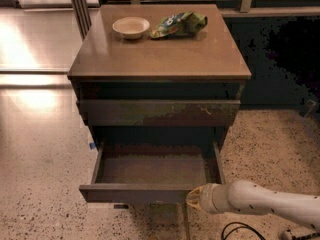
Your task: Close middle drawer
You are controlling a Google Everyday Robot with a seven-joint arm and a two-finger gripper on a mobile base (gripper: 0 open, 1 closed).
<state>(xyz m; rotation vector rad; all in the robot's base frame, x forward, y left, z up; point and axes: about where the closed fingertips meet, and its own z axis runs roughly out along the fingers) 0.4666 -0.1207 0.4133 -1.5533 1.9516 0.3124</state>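
Observation:
The middle drawer (150, 170) is a dark brown shallow tray, pulled out of the cabinet with nothing in it. Its plain front strip (135, 193) faces the camera low in the view. Above it sits the wider drawer front with a pale scuff (157, 112), pushed in. My gripper (195, 198), at the tip of the white arm (265, 201) coming in from the lower right, is at the right end of the open drawer's front strip and seems to touch it.
A white bowl (131, 27) and a green snack bag (179, 23) lie on the cabinet top (160, 54). A metal post (79, 6) stands behind at the left. A black cable (239, 229) lies on the speckled floor under the arm.

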